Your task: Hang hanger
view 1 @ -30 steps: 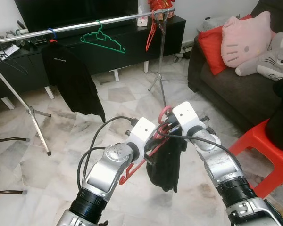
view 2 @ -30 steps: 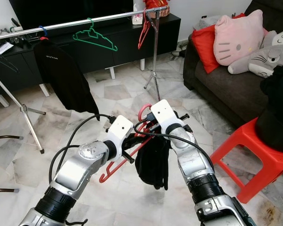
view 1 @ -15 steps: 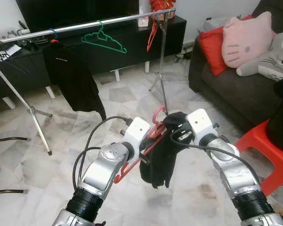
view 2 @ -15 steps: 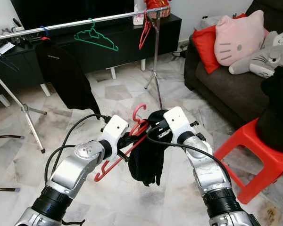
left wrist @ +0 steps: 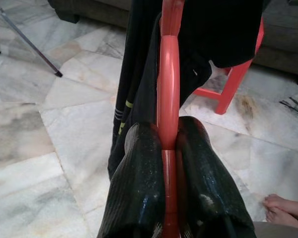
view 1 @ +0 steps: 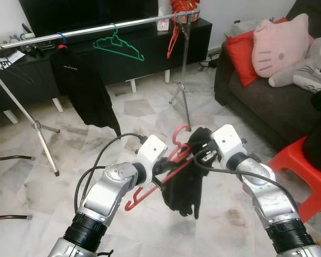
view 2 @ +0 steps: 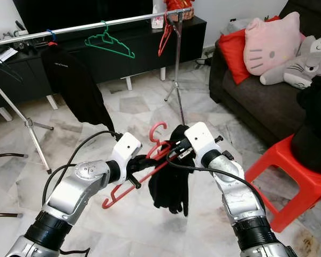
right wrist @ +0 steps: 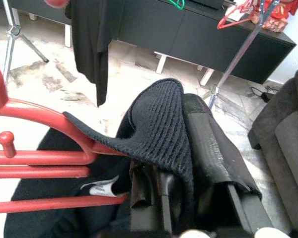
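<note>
Roughly midway: the black garment [view 1: 184, 182] is only partly on the red hanger [view 1: 160, 179], and that hanger isn't on the clothes rail [view 1: 96, 28] yet. Garment hangs bunched off the hanger's right half; the left half is bare. Left to do, by my read: seat the fabric over both shoulders, then carry the hanger to the rail and hook it on, likely in the gap beside the green hanger [view 1: 117, 45].

Left hand [left wrist: 166, 148] is clamped narrow on the hanger's bar, fingers [left wrist: 139, 173] pressed on either side of the red plastic. Hanger is tilted, hook [view 1: 177, 134] up, low end toward the floor.

Right hand [right wrist: 188, 144] grips a fold of the knit collar (fabric draped over one finger), pinched shut on the garment just beside the hook. Both arms are raised in front of the torso, wrists angled inward toward each other, well short of the rail. A black shirt [view 1: 83, 88] already hangs there.
</note>
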`<state>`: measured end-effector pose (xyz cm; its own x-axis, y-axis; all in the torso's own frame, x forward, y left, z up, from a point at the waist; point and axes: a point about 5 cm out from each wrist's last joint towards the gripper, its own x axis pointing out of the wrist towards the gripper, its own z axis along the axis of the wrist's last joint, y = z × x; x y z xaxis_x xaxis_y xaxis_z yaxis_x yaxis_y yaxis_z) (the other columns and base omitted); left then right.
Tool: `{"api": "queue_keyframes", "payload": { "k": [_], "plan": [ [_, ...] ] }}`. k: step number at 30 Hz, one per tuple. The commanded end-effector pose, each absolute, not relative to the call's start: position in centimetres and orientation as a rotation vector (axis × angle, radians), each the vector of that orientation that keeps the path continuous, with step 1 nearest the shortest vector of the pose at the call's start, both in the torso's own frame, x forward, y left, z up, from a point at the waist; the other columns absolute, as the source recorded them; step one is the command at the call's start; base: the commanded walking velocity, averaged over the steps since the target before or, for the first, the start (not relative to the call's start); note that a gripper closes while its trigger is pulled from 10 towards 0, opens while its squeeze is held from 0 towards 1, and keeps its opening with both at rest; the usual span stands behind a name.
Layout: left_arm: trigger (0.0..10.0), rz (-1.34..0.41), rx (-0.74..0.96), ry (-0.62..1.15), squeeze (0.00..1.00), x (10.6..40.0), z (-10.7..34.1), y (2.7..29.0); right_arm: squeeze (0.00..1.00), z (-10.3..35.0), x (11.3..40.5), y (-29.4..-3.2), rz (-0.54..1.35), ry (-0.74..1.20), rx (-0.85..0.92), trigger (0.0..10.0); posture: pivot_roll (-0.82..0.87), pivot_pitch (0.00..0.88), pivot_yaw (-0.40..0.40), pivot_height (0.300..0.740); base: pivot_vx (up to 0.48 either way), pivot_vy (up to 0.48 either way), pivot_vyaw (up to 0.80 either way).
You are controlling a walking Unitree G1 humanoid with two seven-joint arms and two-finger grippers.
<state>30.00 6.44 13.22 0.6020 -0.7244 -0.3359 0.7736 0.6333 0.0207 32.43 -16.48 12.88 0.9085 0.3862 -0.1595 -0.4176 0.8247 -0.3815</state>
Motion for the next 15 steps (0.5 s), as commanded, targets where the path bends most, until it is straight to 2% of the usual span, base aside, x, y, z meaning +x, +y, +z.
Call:
{"api": "queue_keyframes", "payload": {
  "k": [1, 6, 11, 15],
  "plan": [
    [10.0, -0.891, 0.177, 0.296, 0.0, 29.8, 13.6, 6.3, 0.0, 14.2, 32.6, -15.9, 0.457, 0.013, -0.431, 10.0, -0.09, 0.045, 0.026, 0.74, 0.0, 0.0, 0.0],
    [10.0, -0.896, 0.171, 0.298, 0.0, 29.8, 13.6, 5.9, 0.0, 14.8, 32.4, -15.1, 0.524, -0.018, -0.427, 10.0, -0.09, 0.045, 0.025, 0.74, 0.0, 0.0, 0.0],
    [10.0, -0.931, 0.129, 0.297, 0.0, 29.3, 13.6, 4.5, 0.0, 15.4, 31.0, -13.0, 0.714, -0.068, -0.419, 10.0, -0.09, 0.045, 0.025, 0.74, 0.0, 0.0, 0.0],
    [10.0, -0.857, 0.111, 0.279, 0.0, 29.8, 13.6, 4.3, 0.0, 15.4, 30.8, -13.0, 0.732, -0.059, -0.424, 10.0, -0.09, 0.046, 0.025, 0.74, 0.0, 0.0, 0.0]
  ]
}}
